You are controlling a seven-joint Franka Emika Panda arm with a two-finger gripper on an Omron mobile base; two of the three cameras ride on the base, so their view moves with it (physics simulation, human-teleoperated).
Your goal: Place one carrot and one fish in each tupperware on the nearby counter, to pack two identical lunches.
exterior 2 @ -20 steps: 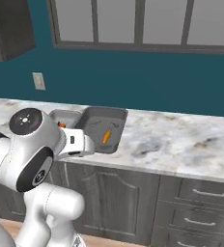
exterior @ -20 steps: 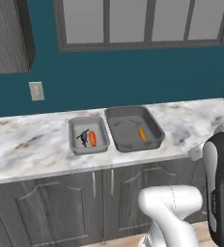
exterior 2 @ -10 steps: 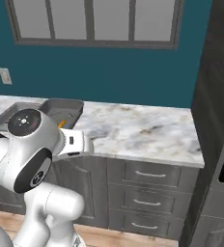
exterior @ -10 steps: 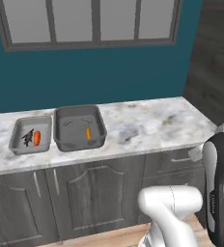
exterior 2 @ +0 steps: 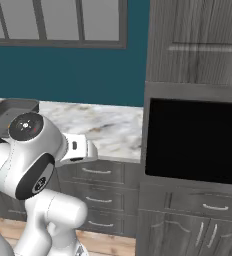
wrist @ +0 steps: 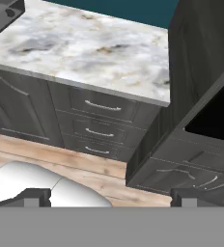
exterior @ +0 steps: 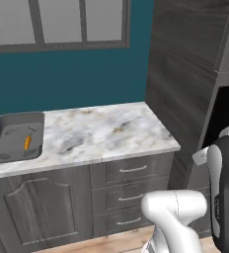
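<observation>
Marbled white-and-grey worktop [exterior: 101,131] runs left from a tall dark cabinet [exterior: 185,74]; at its far left sits the larger grey tray [exterior: 15,136] with one carrot [exterior: 27,143] inside and no fish visible — so packing looks part done. Pincer [wrist: 109,195] stands wide apart, empty, pointed toward the drawers [wrist: 100,120]. More items likely need fetching.

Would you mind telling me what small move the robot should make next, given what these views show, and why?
Probably let the base drive on towards wherever the fish are kept. The larger tupperware on the counter holds a carrot but no fish, and the gripper is open and empty, facing the cabinet drawers.
</observation>
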